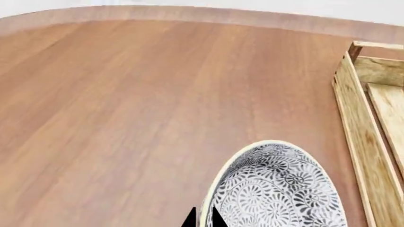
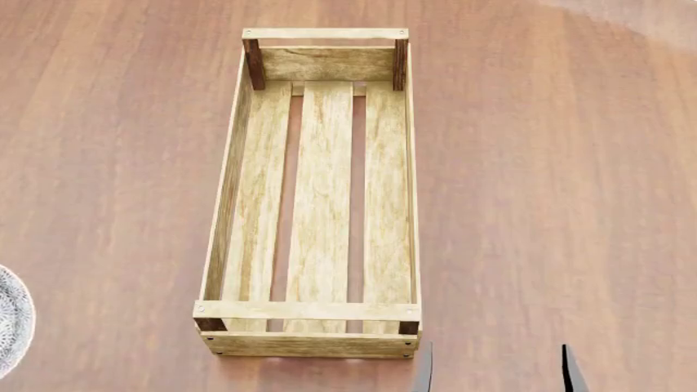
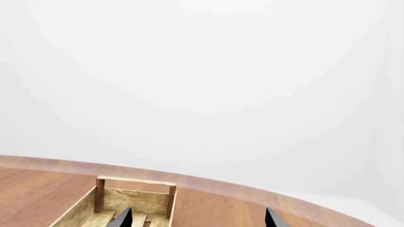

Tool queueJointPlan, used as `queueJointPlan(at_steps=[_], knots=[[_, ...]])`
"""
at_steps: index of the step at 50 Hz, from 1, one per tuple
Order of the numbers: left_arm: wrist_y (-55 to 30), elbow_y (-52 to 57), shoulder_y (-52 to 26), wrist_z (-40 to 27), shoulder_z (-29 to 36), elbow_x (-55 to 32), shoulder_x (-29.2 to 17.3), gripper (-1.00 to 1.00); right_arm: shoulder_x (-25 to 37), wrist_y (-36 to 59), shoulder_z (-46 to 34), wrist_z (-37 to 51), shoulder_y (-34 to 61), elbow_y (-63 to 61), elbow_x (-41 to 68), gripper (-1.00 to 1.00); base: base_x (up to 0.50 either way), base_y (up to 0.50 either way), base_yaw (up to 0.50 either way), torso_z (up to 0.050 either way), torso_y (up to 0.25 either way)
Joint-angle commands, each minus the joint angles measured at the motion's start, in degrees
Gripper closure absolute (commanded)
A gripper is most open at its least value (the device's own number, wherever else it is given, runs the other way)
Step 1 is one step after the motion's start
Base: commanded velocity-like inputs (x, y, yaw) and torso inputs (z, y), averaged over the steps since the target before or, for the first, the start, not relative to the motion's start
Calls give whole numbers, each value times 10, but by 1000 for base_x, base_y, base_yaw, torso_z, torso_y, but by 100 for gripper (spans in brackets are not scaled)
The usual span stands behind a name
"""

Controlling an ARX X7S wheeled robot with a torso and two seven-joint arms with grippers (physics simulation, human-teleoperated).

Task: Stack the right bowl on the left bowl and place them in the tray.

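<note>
In the left wrist view, a patterned bowl point(image 1: 277, 189), white with dark floral medallions inside, is held tilted by its rim above the wooden bench point(image 1: 126, 104) just beside the long side of the tray point(image 1: 360, 127), apart from it. The left gripper point(image 1: 202, 218) shows only two dark fingertips close together at the near rim of the bowl. It is clenched on the rim.

In the head view, the tray point(image 2: 225, 204) lies lengthwise in the middle of the bench point(image 2: 544, 163), with nothing on its three slats. Only a sliver of the bowl point(image 2: 13, 318) appears well to the left of the tray's near corner. The right gripper point(image 2: 495, 371) hovers just right of that near end, its fingertips wide apart, so it is released and holds nothing.

In the right wrist view, the tray point(image 3: 136, 198) is seen at the lower left, around the left fingertip of the right gripper point(image 3: 197, 218). A second bowl appears in no view. No brand or writing can be read anywhere.
</note>
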Motion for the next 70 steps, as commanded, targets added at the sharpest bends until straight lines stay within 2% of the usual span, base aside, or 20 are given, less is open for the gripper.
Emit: queueJointPlan(at_steps=[1,5,6,8,12,19,26,41,53,70], knots=[[-22,38,2,-41,-155,-78,-39,100,-9,0,11,-10,0,0,-11,-100,0,0,0,0,0],[-22,32,13,-62,-236,-117,-54,100,-9,2,11,-9,-1,-3,-11,-100,0,0,0,0,0],[-22,32,13,-62,-237,-118,-54,100,-8,2,11,-9,0,-2,-11,-100,0,0,0,0,0],[-24,25,22,-75,-293,-139,-65,100,-8,0,11,-9,1,0,-11,-100,0,0,0,0,0],[-29,1,29,-84,-340,-159,-74,100,-8,-1,9,-9,1,3,-12,-100,0,0,0,0,0],[-25,-40,31,-74,-351,-158,-66,100,-7,0,8,-8,2,3,-12,-100,0,0,0,0,0],[-28,-57,40,-78,-394,-175,-69,100,-6,2,6,-7,1,1,-12,-100,0,0,0,0,0],[-26,-81,35,-81,-384,-178,-52,100,-5,1,4,-5,2,3,-13,-100,0,0,0,0,0],[-25,-127,16,-72,-327,-161,-39,100,-4,0,2,-3,4,6,-12,-100,0,0,0,0,0],[-31,-161,-1,-85,-321,-181,-33,100,-2,2,-2,-2,4,3,-12,-100,0,0,0,0,1]])
